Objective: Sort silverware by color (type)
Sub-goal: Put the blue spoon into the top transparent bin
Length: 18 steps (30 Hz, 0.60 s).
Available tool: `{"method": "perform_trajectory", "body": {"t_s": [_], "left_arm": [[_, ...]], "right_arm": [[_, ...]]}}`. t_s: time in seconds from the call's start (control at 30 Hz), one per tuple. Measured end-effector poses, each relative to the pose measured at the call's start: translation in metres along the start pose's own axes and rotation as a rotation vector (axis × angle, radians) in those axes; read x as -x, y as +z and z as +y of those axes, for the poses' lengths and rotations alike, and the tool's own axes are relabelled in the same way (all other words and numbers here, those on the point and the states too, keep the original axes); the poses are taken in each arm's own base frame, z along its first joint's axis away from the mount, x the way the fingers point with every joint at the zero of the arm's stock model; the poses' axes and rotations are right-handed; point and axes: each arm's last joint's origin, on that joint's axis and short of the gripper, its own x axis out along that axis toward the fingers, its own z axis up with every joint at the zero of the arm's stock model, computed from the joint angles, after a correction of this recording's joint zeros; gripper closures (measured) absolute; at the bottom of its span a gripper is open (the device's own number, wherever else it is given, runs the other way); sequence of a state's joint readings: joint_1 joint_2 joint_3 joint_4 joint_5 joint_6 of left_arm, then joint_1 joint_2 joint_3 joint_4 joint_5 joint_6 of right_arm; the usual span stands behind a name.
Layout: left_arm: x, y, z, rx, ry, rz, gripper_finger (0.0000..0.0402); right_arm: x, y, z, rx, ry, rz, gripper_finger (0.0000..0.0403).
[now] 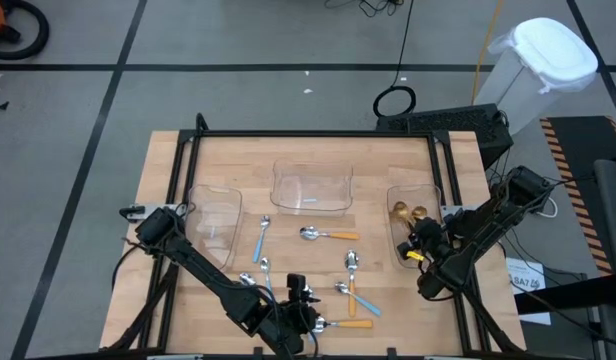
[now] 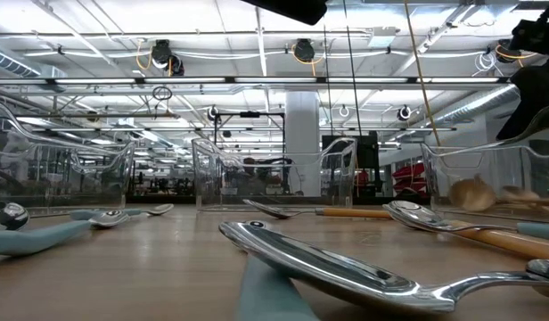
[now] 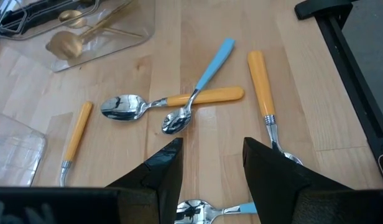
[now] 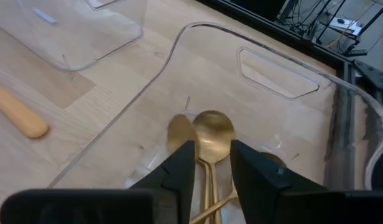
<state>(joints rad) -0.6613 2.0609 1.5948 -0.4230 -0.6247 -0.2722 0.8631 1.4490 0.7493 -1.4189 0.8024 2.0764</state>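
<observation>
Right gripper [image 4: 211,167] hangs over the clear tray [image 1: 435,200] by the table's right edge, its fingers parted a little with gold spoons [image 4: 211,134] lying between and just beyond them. Whether it has any hold on one of them I cannot tell; they seem to rest on the tray floor. Left gripper [image 3: 211,163] is low over the table's near edge, fingers apart and holding nothing, with a blue-handled spoon [image 3: 204,210] just under it.

As a judgement, the sorting is about a third done. The gold spoons all appear to be in the right tray, which holds nothing else that shows. The middle tray [image 1: 312,172] near the far edge and the left tray [image 1: 200,196] by the left edge both look empty.

Left to sort are the orange and blue ones, which lie loose on the bare table [image 1: 388,160]. One orange-handled spoon [image 1: 326,235] sits near the centre, just before the middle tray. A blue-handled one [image 1: 262,240] lies beside the left tray. Toward the near edge, an orange spoon [image 3: 173,101] and a blue spoon [image 3: 201,84] are crossed, the blue on top, with another orange-handled spoon [image 3: 263,87] just beside them. More blue ones cluster near the left gripper.
</observation>
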Motion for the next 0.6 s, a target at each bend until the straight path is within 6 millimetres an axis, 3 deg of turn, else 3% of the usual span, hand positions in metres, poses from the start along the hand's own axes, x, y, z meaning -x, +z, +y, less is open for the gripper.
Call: {"method": "perform_trajectory", "body": {"t_s": [0.13,0.3,0.6], "left_arm": [[0.000,-0.001,0.000,-0.007,0.003,0.009,0.0236],[0.000,-0.003,0.001,-0.013,0.008,0.030,0.0236],[-0.001,-0.018,0.010,0.108,0.077,0.169,0.0236]], "right_arm": [[0.011,0.010,0.006,0.019,0.033,-0.019,0.0300],[0.034,0.023,0.022,0.059,0.211,-0.139,0.0302],[0.065,0.021,0.064,0.228,0.508,-0.334,0.0302]]}}
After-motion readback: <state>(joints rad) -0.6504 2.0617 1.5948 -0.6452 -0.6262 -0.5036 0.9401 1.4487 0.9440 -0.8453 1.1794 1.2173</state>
